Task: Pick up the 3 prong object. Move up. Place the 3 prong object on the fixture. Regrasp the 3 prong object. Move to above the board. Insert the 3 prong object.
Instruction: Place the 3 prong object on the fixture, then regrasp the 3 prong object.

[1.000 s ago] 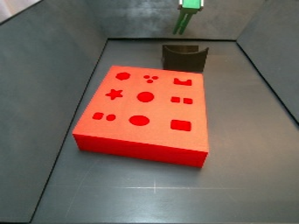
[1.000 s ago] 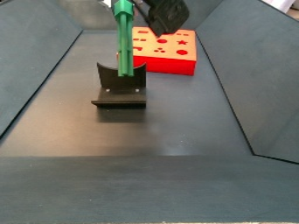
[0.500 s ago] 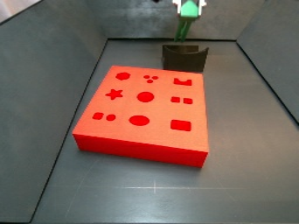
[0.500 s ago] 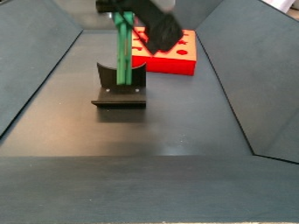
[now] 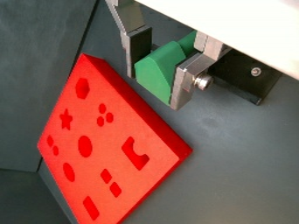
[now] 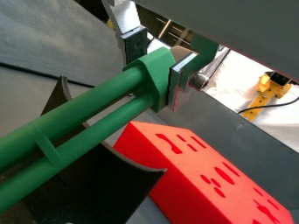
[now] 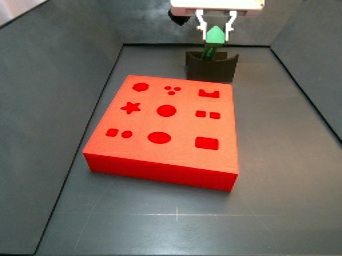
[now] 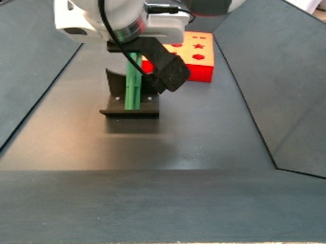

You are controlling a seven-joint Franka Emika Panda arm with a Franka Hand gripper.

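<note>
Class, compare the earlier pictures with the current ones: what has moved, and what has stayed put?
The gripper has come down toward the fixture, lowering the 3 prong object into its recess, jaws still shut on it. The board and fixture have not moved.

Dark grey floor with sloped walls; a yellow device outside

So the floor is a dark grey bin bottom with sloped walls. The red board lies flat on it, and the fixture stands just past one edge. The pincer hangs right above the fixture.
</note>
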